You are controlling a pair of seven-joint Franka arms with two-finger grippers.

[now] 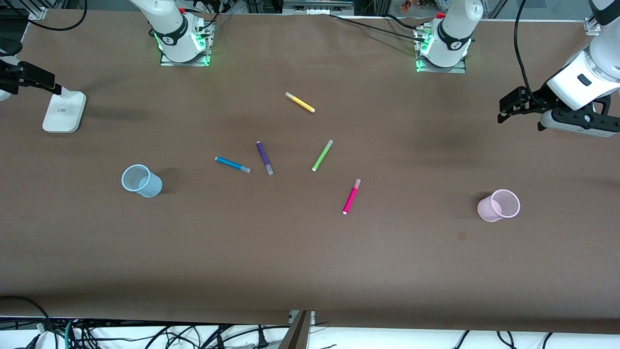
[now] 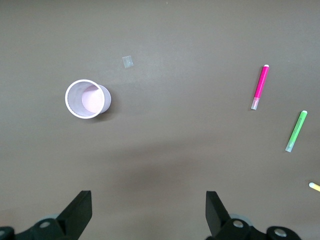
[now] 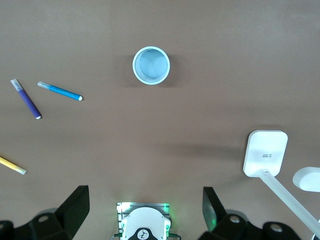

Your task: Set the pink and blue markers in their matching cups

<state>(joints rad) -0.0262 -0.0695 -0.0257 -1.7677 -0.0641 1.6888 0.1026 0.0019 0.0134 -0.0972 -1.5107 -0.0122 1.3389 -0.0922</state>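
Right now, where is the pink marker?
The pink marker lies flat on the table, nearer the front camera than the green marker, between the blue cup and the pink cup, closer to the pink one.

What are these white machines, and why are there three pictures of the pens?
They are two robot arms with pincher hands. One picture looks down from a high camera across the table; the other two come from cameras on the arms' wrists. The left gripper hangs open over the table's end near the pink cup. The right gripper hangs open over the end with the blue cup. Neither holds anything. On the brown table lie a pink marker, blue marker, purple pen, green pen and yellow pen.
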